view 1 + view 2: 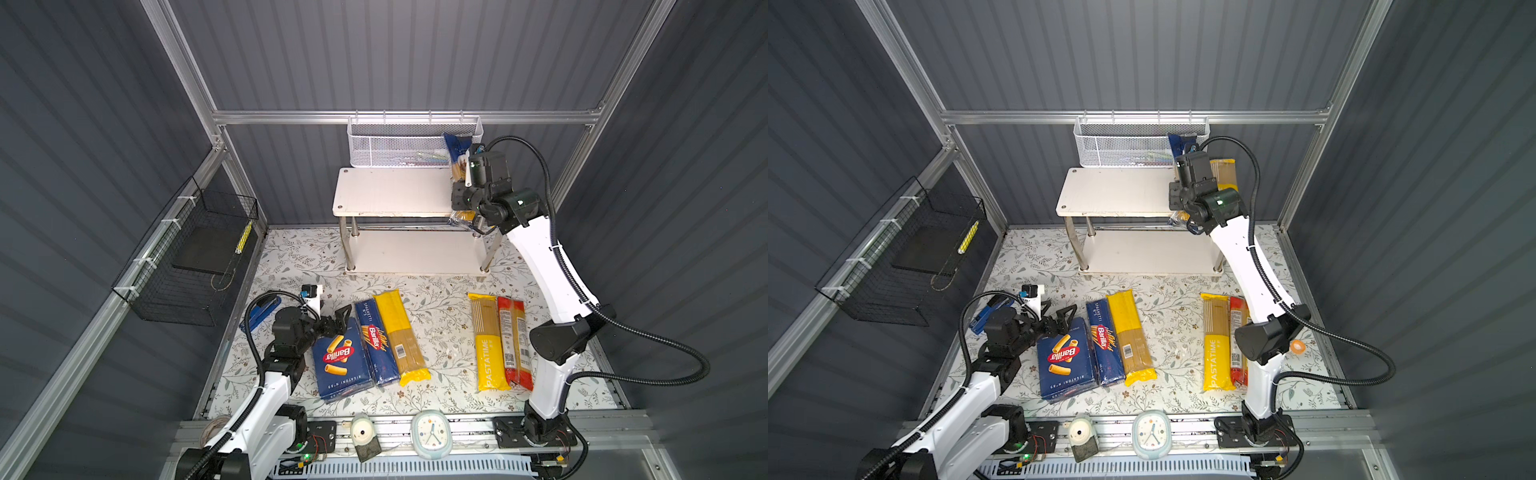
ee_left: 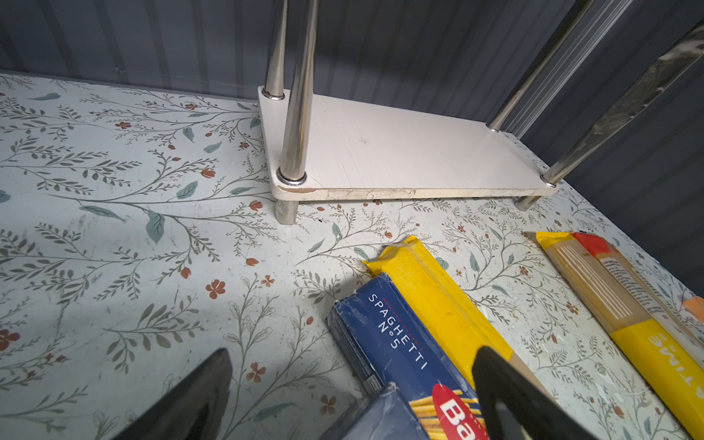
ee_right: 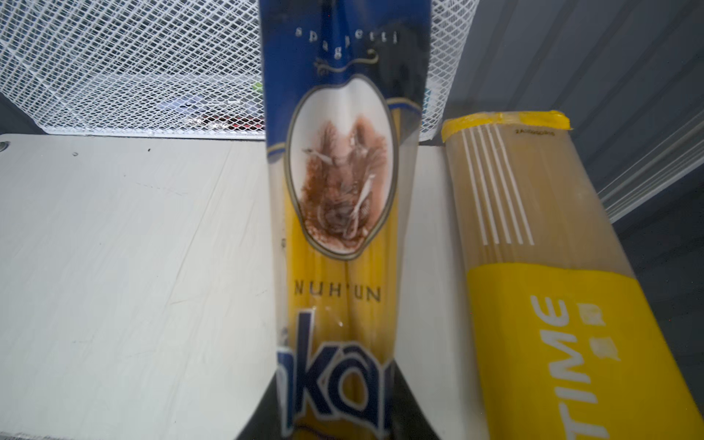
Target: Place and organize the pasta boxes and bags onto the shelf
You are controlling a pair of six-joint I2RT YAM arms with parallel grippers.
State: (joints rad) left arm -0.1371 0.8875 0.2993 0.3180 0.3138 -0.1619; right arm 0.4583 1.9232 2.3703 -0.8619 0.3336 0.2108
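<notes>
My right gripper is shut on the dark blue "ankara" bag, held lengthwise just above the right part of the shelf's top board. Beside it on that board lies a yellow PASTATIME bag. On the table lie the wide rigatoni box, the spaghetti box, a plain yellow bag, another PASTATIME bag and the red bag. My left gripper hangs open over the rigatoni box's far end.
A white mesh basket hangs on the back wall just behind the shelf. A black wire basket is on the left wall. A blue tool lies near the left arm. A clock sits on the front rail.
</notes>
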